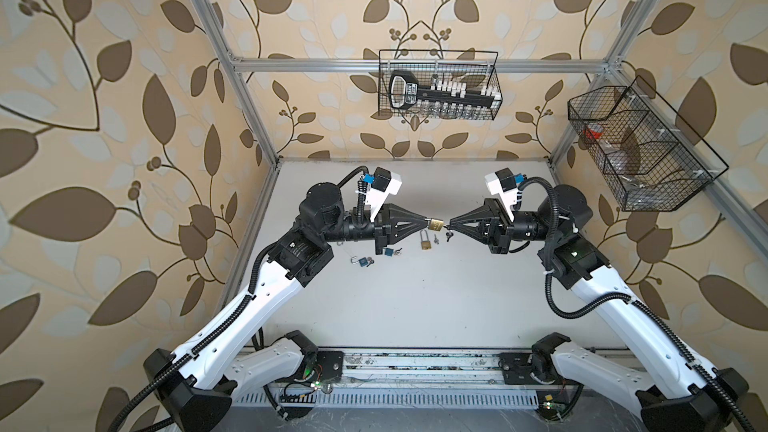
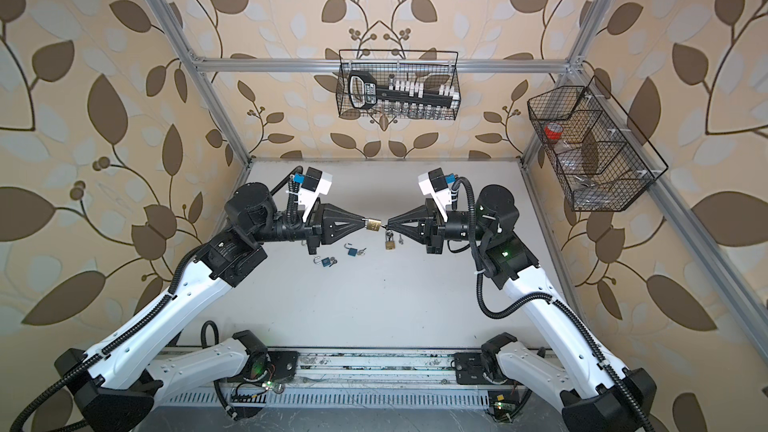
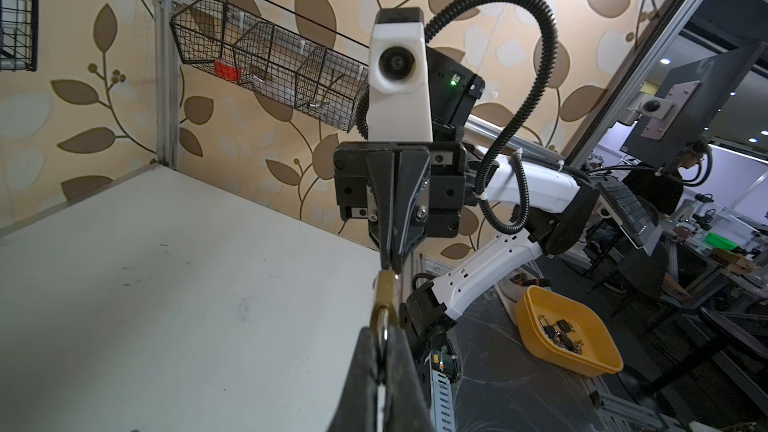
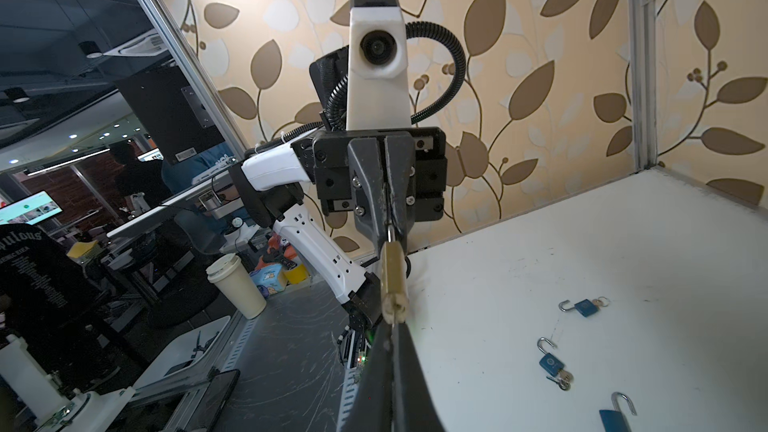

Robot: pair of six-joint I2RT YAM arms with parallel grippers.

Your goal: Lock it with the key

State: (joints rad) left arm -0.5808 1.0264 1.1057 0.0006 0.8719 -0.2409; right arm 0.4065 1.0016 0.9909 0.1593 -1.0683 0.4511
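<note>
The white desk (image 1: 415, 305) carries the whole job, and both arms meet in the air above its middle, tip to tip. The left pincer (image 1: 427, 223) is clamped tight on the brass padlock (image 1: 436, 224), gripping it at the shackle end, as the left wrist view shows (image 3: 384, 292). The lock hangs clear of the desk, level between the two arms. The right pincer (image 1: 451, 226) is closed narrow against the lock's other end, where the keyhole should be. It appears to pinch the key (image 1: 446, 226), of which only a sliver shows in a top view. In the right wrist view the lock (image 4: 392, 280) runs straight from that pincer's tips toward the opposite arm.

My reading is that picking up both lock and key is done. The key looks seated in the keyhole or right at its mouth, though the pictures cannot settle how deep. What is left is the turn of the key, and perhaps pressing the shackle home. Whether the shackle is already shut I cannot tell, since the left fingers cover it.

Lying on the desk below, untouched, are a second brass padlock (image 1: 424, 243) and three blue padlocks (image 1: 388, 252) with open shackles, each near small keys.
</note>
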